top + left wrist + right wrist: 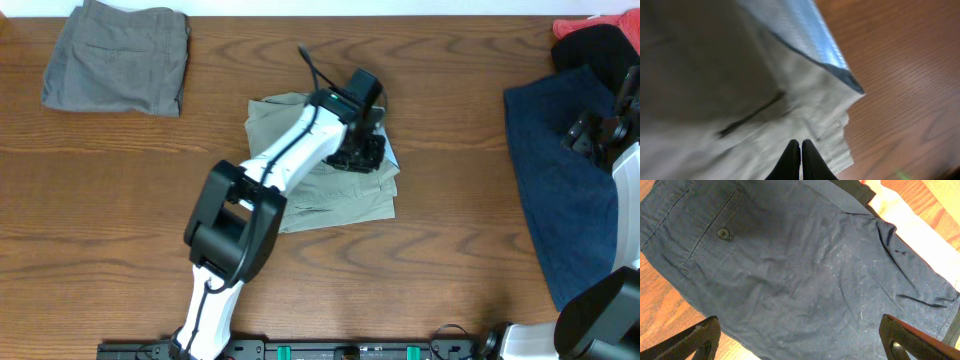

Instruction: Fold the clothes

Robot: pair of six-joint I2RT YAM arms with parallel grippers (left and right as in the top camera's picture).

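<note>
The light beige-khaki shorts [340, 195] lie folded in the middle of the table. My left gripper [360, 155] hangs over their right part. In the left wrist view the shorts [740, 75] fill the left and middle of the frame with a pale lining [800, 30] showing at the folded edge. The left fingers [800, 145] are pressed together with no cloth seen between them. Navy shorts [560, 200] lie flat at the right. My right gripper [590, 135] is above them, and its fingers [800, 335] are wide open over the navy cloth [800, 255], holding nothing.
Folded grey shorts [120, 60] lie at the back left. A red garment [580, 25] and a black one [600, 45] sit at the back right corner. Bare wooden table [120, 200] shows at the left and front.
</note>
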